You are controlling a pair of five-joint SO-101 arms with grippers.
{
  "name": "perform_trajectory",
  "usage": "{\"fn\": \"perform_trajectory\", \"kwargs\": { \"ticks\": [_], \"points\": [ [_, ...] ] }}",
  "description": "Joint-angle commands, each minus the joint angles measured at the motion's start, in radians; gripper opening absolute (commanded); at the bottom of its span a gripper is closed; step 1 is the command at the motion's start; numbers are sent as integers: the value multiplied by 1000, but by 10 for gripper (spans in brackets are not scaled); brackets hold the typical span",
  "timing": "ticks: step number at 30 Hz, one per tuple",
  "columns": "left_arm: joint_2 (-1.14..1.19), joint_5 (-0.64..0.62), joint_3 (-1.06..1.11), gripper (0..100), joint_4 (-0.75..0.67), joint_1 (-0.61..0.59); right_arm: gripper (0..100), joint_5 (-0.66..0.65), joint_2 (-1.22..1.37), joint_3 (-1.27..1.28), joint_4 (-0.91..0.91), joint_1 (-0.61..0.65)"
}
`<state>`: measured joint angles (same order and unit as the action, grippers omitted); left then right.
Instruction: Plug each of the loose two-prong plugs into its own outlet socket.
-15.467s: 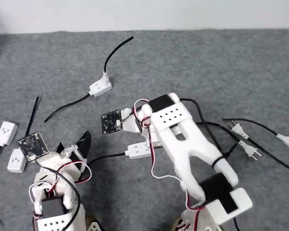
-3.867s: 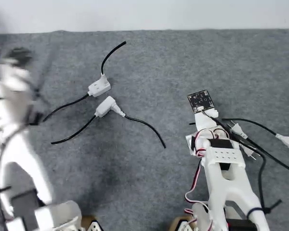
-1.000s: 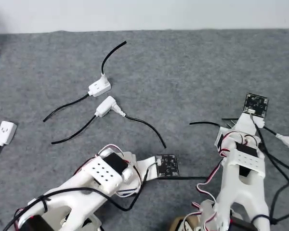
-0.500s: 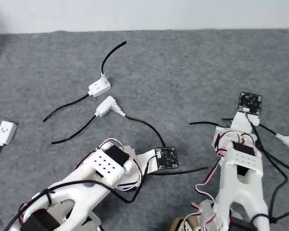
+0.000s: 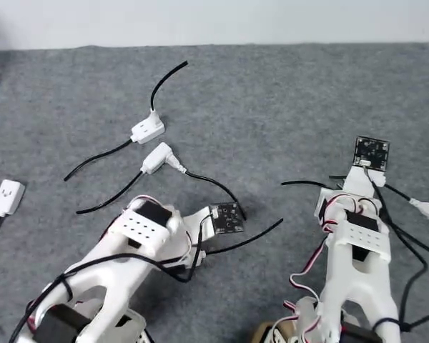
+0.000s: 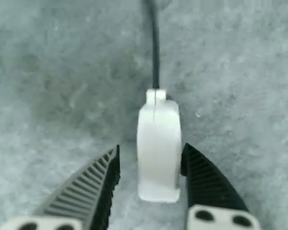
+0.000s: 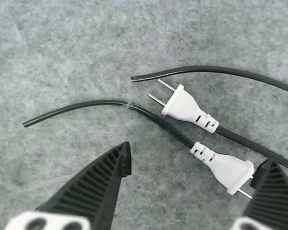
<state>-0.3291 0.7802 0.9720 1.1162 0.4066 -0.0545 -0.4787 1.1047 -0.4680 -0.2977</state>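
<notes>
Straddling outlet socket (image 6: 158,139); left gripper (image 6: 150,149) part-open

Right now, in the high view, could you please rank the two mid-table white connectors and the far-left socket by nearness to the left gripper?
1. Lower connector, just beyond the left gripper.
2. Upper connector, farther back.
3. Far-left socket, far sideways.

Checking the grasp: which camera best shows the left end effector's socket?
Left wrist view: the outlet socket lies unobstructed within the left end effector. High view: the arm covers it, black cord trailing out.
</notes>
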Motion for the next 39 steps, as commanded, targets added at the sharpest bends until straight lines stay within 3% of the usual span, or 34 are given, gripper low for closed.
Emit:
{"fn": "perform_trajectory", "kwargs": {
  "ticks": [1,8,14,24,27,30,35,39],
  "points": [
    [-11,37,-62,198,37,-34,387,-11,-15,-44,12,16],
    [-11,37,-173,198,91,-40,387,-11,-15,-37,15,16],
    [-3,38,-186,199,40,-41,387,-11,-16,-37,15,16],
    [-11,66,-193,199,12,-158,387,-11,-16,-37,15,16],
    [-26,66,-232,198,80,-167,387,-11,-16,-37,15,16],
    [-100,61,-325,196,242,-161,387,-11,-16,-37,16,16],
    [-358,-55,-423,196,460,-169,387,-9,-16,-35,21,35],
    [-577,-296,-325,196,471,-256,387,-9,-25,-38,21,39]
  ]
}}
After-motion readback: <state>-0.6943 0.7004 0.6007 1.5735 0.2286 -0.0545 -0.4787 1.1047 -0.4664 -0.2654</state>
